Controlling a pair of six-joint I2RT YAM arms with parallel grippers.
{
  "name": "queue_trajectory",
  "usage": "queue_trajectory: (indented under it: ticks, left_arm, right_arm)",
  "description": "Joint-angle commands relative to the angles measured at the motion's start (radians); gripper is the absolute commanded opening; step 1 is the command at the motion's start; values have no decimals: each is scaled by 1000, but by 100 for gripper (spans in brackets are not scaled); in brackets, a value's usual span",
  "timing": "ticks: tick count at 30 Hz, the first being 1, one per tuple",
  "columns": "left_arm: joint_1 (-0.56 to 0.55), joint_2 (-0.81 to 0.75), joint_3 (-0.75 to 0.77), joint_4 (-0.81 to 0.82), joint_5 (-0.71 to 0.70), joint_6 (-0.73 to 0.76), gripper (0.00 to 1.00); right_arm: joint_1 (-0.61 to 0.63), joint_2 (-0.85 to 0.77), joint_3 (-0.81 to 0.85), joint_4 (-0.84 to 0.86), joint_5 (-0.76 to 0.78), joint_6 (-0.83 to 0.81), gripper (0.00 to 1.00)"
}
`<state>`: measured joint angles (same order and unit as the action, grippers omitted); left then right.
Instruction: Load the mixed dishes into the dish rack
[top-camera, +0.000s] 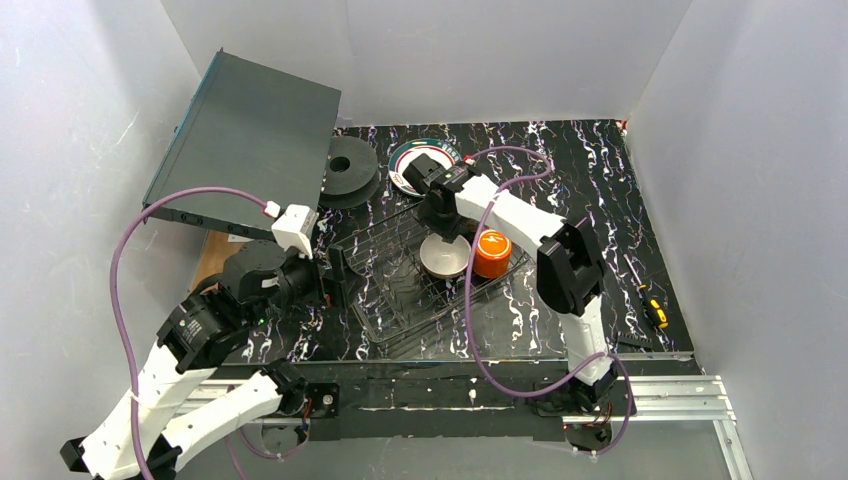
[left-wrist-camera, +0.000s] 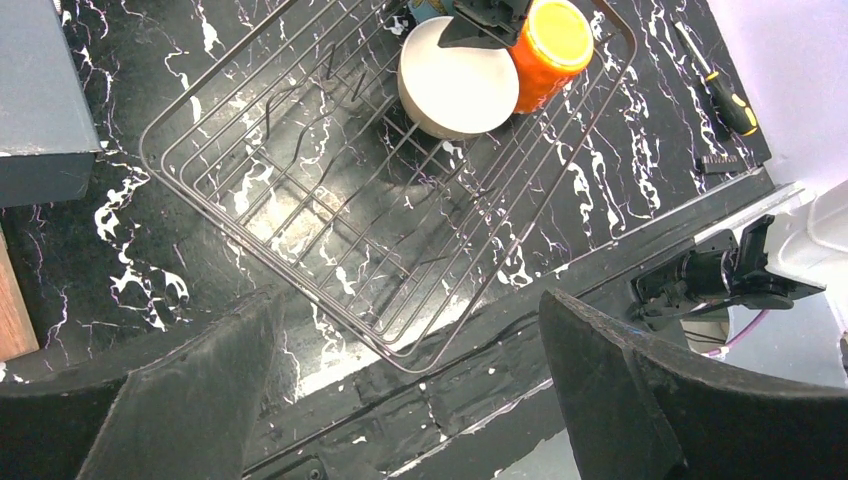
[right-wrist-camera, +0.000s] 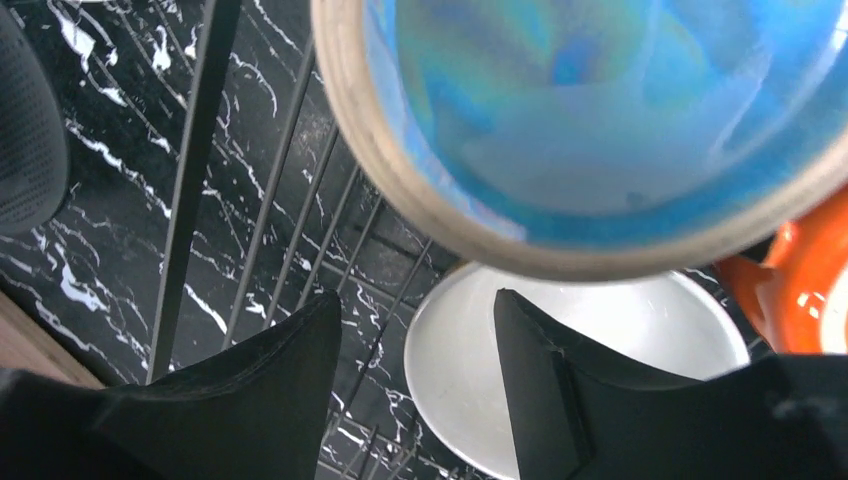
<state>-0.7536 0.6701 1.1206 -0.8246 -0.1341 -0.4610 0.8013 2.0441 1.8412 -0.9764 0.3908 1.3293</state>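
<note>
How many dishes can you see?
4. A cream bowl and an orange cup sit side by side in the dish rack. A blue mug is over the rack by the right hand. A green-rimmed plate lies on the table behind the rack. More may hide behind the arm.

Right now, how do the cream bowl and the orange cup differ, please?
The cream bowl is pale, the orange cup bright orange. The bowl is clearly wider than the cup. The cup sits nearer the rack's right edge than the bowl. Both are inside the dish rack, side by side.
</note>
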Motion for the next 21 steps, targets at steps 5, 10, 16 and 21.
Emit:
queue_trajectory:
  ticks: [5, 10, 16, 21]
  left_arm:
    - [6, -10, -1, -28, -2, 16, 99]
    - [6, -7, -2, -26, -4, 18, 99]
    - [7, 3, 4, -29, 9, 10, 99]
    - [5, 2, -3, -20, 14, 1, 99]
  right_arm:
    - [-11, 58, 65, 0, 35, 95, 54]
    - [-11, 66, 41, 15, 10, 122, 47]
    - [-10, 85, 57, -5, -15, 102, 50]
    - [-8, 86, 91, -67, -17, 44, 60]
